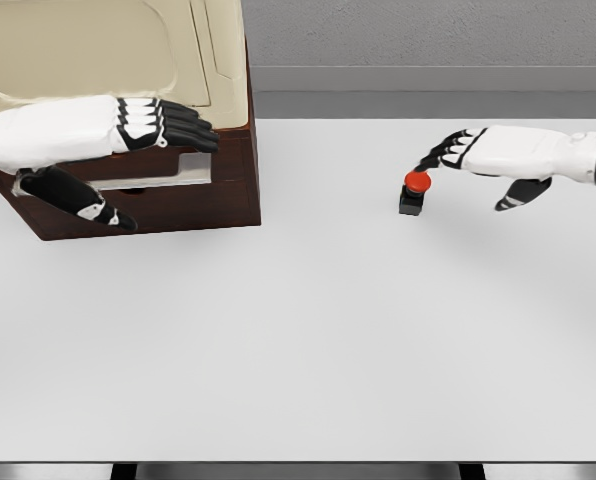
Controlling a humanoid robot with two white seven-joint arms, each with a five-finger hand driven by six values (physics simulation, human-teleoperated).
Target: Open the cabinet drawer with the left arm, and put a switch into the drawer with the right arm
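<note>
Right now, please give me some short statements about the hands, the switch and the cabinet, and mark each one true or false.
1. The switch stands on the white table, to the right of the cabinet. True.
2. The switch has a green button on a white base. False: the button is red and the base is black.
3. The left hand is at the cabinet front, near the pale drawer handle. True.
4. The right hand holds the switch high above the table. False: the switch stands on the table, with the fingertips at its red button.
5. The switch already lies inside the drawer. False: it is out on the table.
</note>
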